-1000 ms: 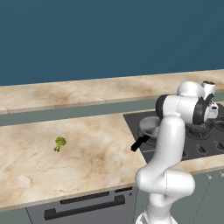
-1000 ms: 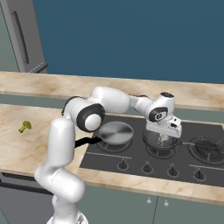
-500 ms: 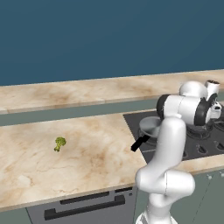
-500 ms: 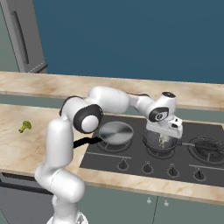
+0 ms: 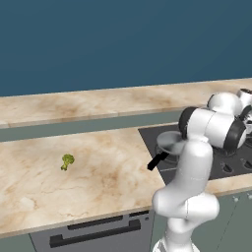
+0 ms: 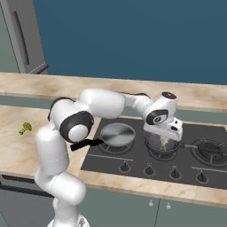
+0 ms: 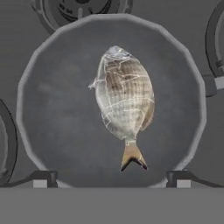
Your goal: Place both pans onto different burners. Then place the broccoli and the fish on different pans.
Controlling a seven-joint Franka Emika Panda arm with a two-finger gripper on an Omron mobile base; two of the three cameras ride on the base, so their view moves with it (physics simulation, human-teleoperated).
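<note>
In the hand view a silvery-grey fish (image 7: 124, 105) lies flat in a round grey pan (image 7: 52, 113), tail toward the fingers. My gripper (image 7: 111, 181) hovers straight above it, open, with nothing between its fingertips (image 7: 41, 180). From the right base view, the gripper (image 6: 165, 141) hangs over this pan (image 6: 153, 142) on the middle burner. The other pan (image 6: 116, 134), shiny with a black handle, sits on the left burner and shows again as pan (image 5: 170, 142). The small green broccoli (image 5: 67, 160) lies on the marble counter far to the left, also seen as broccoli (image 6: 25, 128).
A bare burner (image 6: 208, 148) lies to the right on the dark cooktop, with a row of knobs (image 6: 148, 170) along its front. A raised marble ledge (image 5: 98, 101) runs behind the counter. A tall grey fridge (image 6: 24, 35) stands at the back left.
The fingers have spread a touch wider. The arm has shifted; both pans and the broccoli stay where they were.
</note>
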